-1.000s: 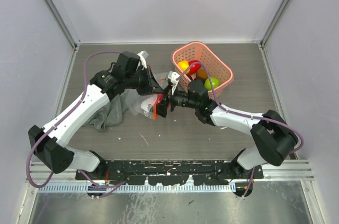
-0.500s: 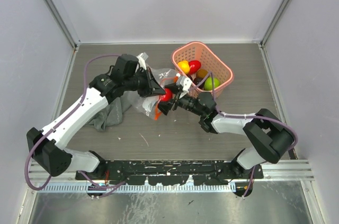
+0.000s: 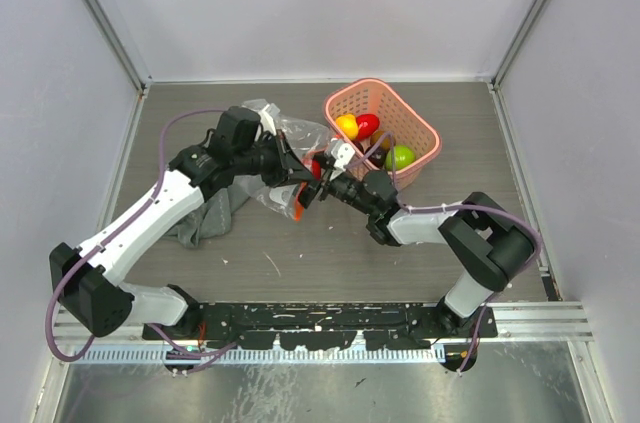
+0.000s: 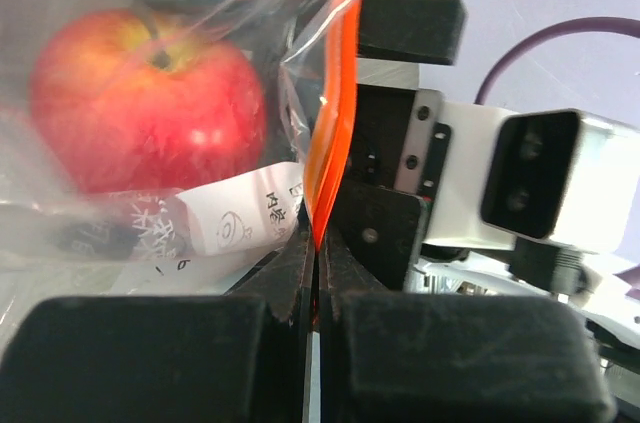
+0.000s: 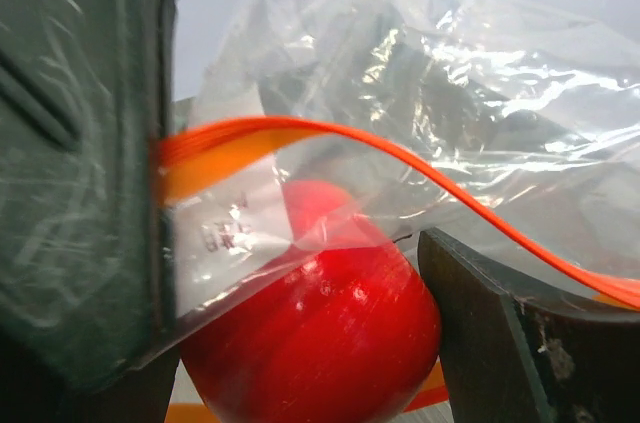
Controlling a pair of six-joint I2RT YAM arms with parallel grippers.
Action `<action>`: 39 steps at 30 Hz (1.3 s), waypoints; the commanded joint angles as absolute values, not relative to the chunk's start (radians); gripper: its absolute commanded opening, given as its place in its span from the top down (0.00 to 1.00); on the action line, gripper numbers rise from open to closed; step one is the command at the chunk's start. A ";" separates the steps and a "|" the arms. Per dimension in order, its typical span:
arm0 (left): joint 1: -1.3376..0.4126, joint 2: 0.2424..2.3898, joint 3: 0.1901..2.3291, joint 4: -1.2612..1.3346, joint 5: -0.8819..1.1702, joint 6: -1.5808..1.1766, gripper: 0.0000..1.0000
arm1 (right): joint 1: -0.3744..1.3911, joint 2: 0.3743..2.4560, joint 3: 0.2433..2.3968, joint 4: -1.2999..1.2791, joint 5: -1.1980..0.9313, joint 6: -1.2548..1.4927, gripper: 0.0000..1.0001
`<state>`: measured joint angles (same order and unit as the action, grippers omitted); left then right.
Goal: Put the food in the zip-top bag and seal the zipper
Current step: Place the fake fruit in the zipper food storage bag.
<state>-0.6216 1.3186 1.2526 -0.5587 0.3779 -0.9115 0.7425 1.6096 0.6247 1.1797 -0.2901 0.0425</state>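
Zip-top bag (image 3: 290, 135): held beside the pink basket (image 3: 377, 84), pinched at the zipper (image 4: 335, 123) by the closed left gripper (image 4: 316, 268), with a red apple (image 4: 150, 93) clamped in the wide right gripper (image 5: 290, 293) at its mouth. Possibly risked snagging the film and pulling the zipper free

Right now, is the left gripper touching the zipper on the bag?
Touching. The left wrist view shows the zipper, an orange strip, running down into the seam of the shut left gripper, pinched there with no gap.
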 commanded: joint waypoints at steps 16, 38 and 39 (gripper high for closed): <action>-0.618 1.218 1.189 -0.493 0.407 -0.958 1.00 | 0.719 1.528 0.728 0.416 -0.218 -0.066 0.78; -0.587 1.208 0.923 -0.337 0.421 -1.032 1.00 | 0.717 1.447 0.695 0.678 -0.354 0.018 0.66; -0.585 1.208 0.914 -0.327 0.424 -1.038 1.00 | 0.716 1.454 0.695 0.696 -0.358 0.023 0.65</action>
